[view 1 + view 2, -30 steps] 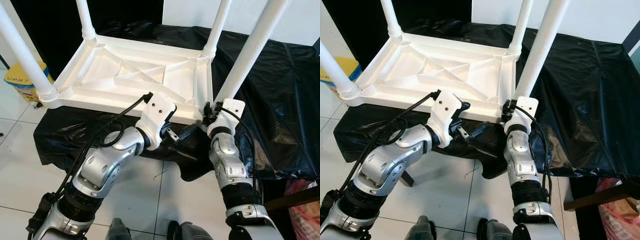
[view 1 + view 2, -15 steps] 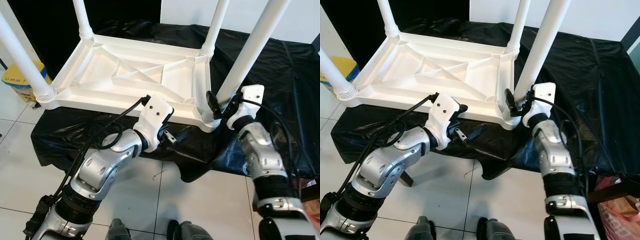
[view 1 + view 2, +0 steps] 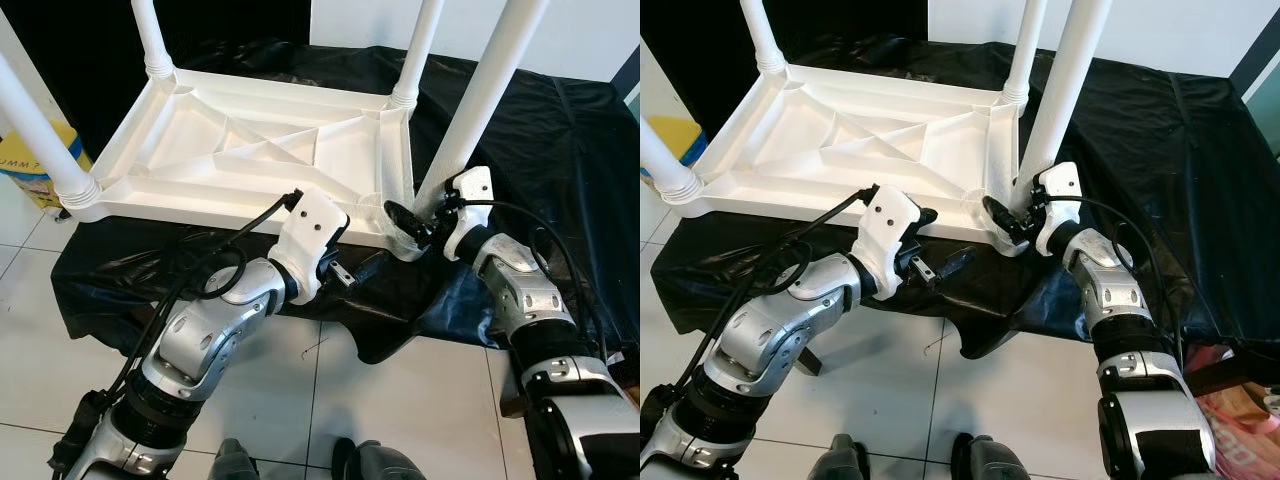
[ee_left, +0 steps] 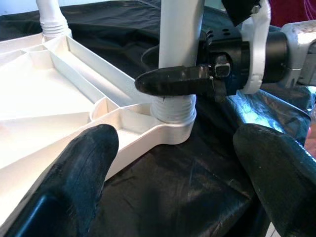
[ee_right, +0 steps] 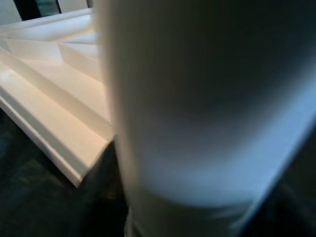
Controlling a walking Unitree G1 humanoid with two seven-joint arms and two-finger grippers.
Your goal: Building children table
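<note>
Table leg (image 3: 470, 120) stands clamped at its base in the right gripper (image 3: 418, 222); left gripper (image 3: 352, 272) spread nearby

You have a black plastic sheet (image 3: 560, 150) draped over the support (crinkled throughout), the upturned white children's table (image 3: 250, 150) lying on it.

A white plastic children's table (image 3: 270, 150) is seen upturned on black sheeting, four legs apparently fitted upright.
</note>
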